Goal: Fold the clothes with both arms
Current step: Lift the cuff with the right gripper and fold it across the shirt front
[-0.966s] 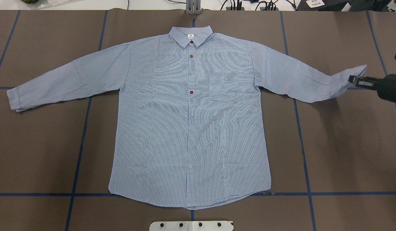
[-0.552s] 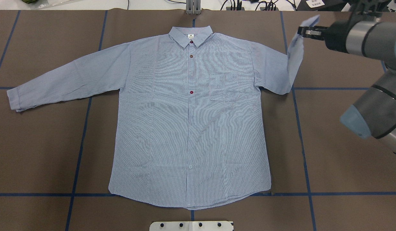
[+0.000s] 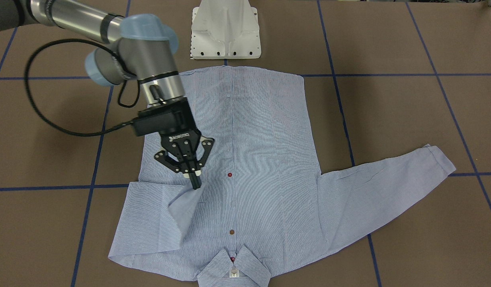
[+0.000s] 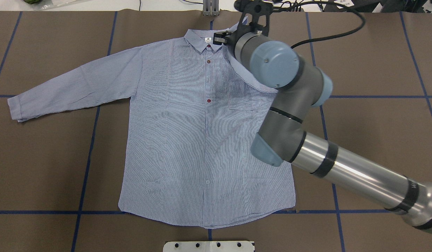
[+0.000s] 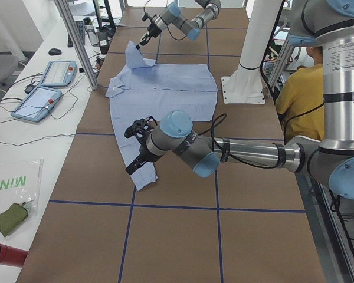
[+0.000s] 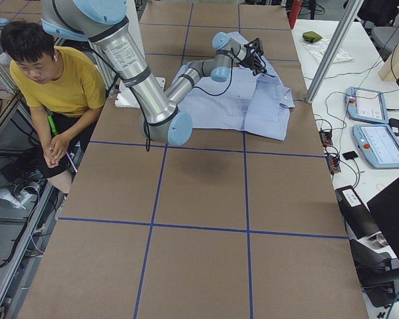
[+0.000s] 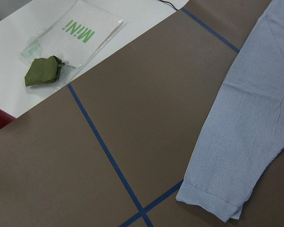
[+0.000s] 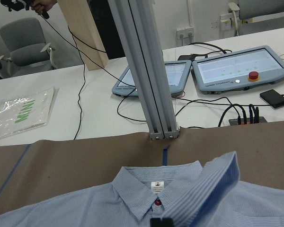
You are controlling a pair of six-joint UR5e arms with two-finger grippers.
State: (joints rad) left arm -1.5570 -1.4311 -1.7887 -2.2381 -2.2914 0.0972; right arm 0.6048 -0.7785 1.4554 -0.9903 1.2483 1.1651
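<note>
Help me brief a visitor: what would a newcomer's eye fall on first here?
The light blue striped shirt spread flat across the brown table, collar away from the robot. Next, the right gripper pinching one sleeve's cuff and holding it raised over the shirt's front, while the other sleeve lies stretched out flat.

Surface: wide table under a matt brown cover (image 4: pixel 377 140), crossed by thin blue tape lines (image 4: pixel 86 168) in a grid.
On it: light blue finely striped button shirt (image 4: pixel 173 147) — front up, body flat, the sleeve (image 4: pixel 72 91) on the robot's left stretched out.
Robot's edge: white pedestal base (image 3: pixel 225 36).
</note>
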